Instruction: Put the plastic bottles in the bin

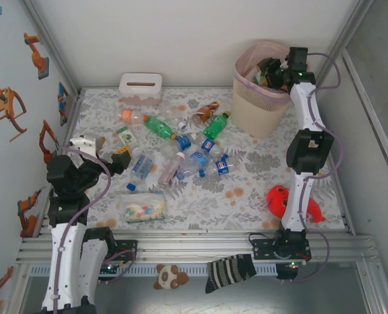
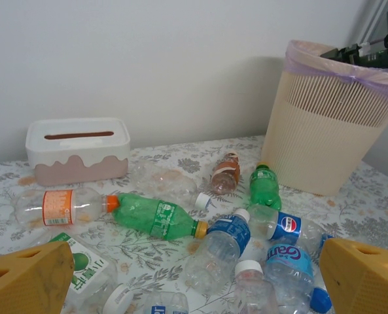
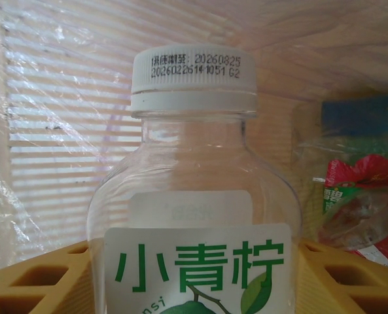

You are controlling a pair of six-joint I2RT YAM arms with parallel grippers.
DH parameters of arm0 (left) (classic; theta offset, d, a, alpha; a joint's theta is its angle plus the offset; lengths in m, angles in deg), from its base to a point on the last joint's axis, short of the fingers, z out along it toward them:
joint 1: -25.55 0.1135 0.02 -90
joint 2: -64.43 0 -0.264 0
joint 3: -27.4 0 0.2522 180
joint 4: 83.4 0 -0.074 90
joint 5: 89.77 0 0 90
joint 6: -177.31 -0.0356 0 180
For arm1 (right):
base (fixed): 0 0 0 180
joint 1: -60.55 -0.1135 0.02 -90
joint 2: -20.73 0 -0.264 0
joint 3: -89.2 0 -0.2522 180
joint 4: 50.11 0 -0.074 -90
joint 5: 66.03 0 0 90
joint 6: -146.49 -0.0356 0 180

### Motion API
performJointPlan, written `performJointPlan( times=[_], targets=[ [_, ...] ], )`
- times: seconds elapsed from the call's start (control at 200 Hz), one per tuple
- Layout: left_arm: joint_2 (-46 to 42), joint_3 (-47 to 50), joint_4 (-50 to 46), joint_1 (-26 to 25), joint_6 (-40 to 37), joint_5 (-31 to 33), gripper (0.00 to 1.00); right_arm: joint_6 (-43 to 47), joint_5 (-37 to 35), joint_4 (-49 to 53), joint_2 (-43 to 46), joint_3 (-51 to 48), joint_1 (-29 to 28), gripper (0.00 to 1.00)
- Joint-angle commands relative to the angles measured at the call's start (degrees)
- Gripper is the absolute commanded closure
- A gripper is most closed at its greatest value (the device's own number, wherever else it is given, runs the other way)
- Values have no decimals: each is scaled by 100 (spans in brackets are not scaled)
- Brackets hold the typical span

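**Mia:** What do you see from up high?

**Tom:** The bin (image 1: 259,114) stands at the far right of the counter (image 1: 259,190). The right arm (image 1: 305,144) reaches up to it. The right jaws are down inside it, below its rim.

**Mia:** And the plastic bottles (image 1: 180,150)?

**Tom:** Lots of them lie on their sides in the middle of the counter. The left arm (image 1: 69,176) is at the left, with the left jaws beside the pile. A white box (image 1: 140,88) sits at the back. There is a red toy (image 1: 285,199) on the right and a clear packet (image 1: 141,209) near the front.

**Mia:** What does the left arm's camera show?

**Tom:** Two yellow fingers (image 2: 23,278) sit in the bottom corners, far apart. So the left jaws are wide open and hold nothing. Past them lie a long green bottle (image 2: 158,216), an orange-label bottle (image 2: 59,206) and a brown bottle (image 2: 225,175). The bin stands upright behind them on the right.

**Mia:** And the right arm's camera?

**Tom:** A clear bottle (image 3: 194,196) with a white cap (image 3: 194,78) and green writing stands up straight. The right jaws are partly closed and press on both its sides. The pink bag (image 3: 63,131) and the bin's slotted wall are all around it, so it is inside the bin. Something crumpled with a red label (image 3: 357,196) lies to its right.
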Motion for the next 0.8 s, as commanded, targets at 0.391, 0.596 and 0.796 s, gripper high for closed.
performJointPlan(
  times=[0.391,0.596,0.796],
  targets=[
    [-83,-66,16,-21,-22,-43,4,155,-312,391,-29,365,-97,29],
    [-92,-57,28,-21,-14,-43,4,194,-381,476,248,445,-97,23],
    [-92,-57,47,-21,-9,-38,4,388,-626,640,628,465,-103,21]
  ],
)
